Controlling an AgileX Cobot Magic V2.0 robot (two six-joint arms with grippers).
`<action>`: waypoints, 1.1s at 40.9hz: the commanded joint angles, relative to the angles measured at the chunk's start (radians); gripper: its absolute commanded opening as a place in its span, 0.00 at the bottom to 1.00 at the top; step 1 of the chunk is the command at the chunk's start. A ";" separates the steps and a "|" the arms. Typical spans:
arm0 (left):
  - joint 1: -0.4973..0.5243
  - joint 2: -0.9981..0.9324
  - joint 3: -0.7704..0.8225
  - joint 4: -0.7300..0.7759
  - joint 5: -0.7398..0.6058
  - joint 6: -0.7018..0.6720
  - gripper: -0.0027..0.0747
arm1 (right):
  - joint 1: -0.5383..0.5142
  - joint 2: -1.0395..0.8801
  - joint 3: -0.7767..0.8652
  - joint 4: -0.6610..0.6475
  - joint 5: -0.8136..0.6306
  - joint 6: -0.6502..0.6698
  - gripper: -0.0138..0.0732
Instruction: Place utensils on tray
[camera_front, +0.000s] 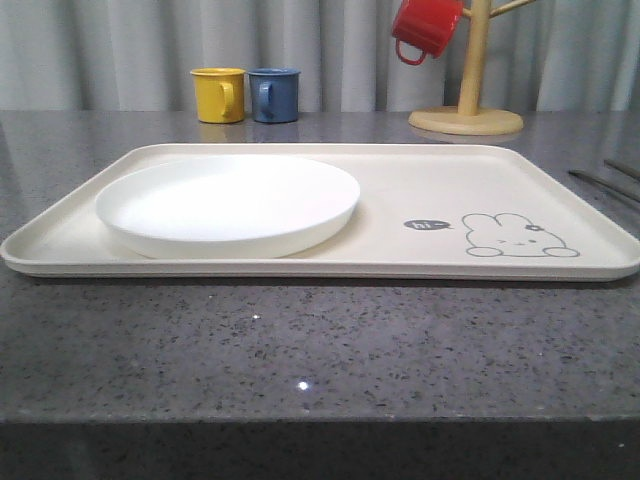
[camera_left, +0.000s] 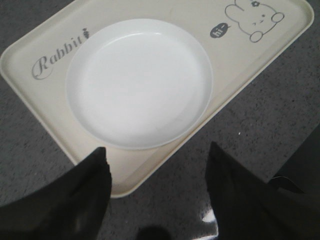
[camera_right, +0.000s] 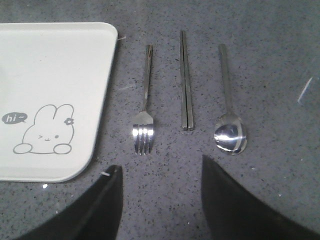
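My right pincer (camera_right: 157, 200) hung open and empty above the fork (camera_right: 144, 107). The fork lay beside the tray (camera_right: 75, 65), handle pointing away. My left pincer (camera_left: 157, 195) was likewise open and empty.

A squat yellow ceramic mug (camera_front: 218, 95) and a blue ceramic mug (camera_front: 274, 95) stand just beside each other at the far edge of the speckled grey stone surface (camera_front: 300, 350). To their right, a red mug (camera_front: 426, 27) hangs tilted from a pale wooden mug tree (camera_front: 468, 85) with a round base, before grey pleated curtains (camera_front: 120, 50).

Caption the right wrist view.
Open right gripper above silver fork, flat sticks and spoon, beside cream rabbit tray.
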 joint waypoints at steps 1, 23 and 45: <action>-0.031 -0.120 0.043 0.056 -0.058 -0.090 0.56 | -0.005 0.013 -0.032 -0.005 -0.065 -0.007 0.61; -0.031 -0.479 0.244 0.062 -0.119 -0.092 0.56 | -0.004 0.023 -0.041 0.005 -0.022 -0.014 0.61; -0.031 -0.479 0.244 0.062 -0.119 -0.092 0.56 | 0.111 0.512 -0.373 0.001 0.307 -0.037 0.61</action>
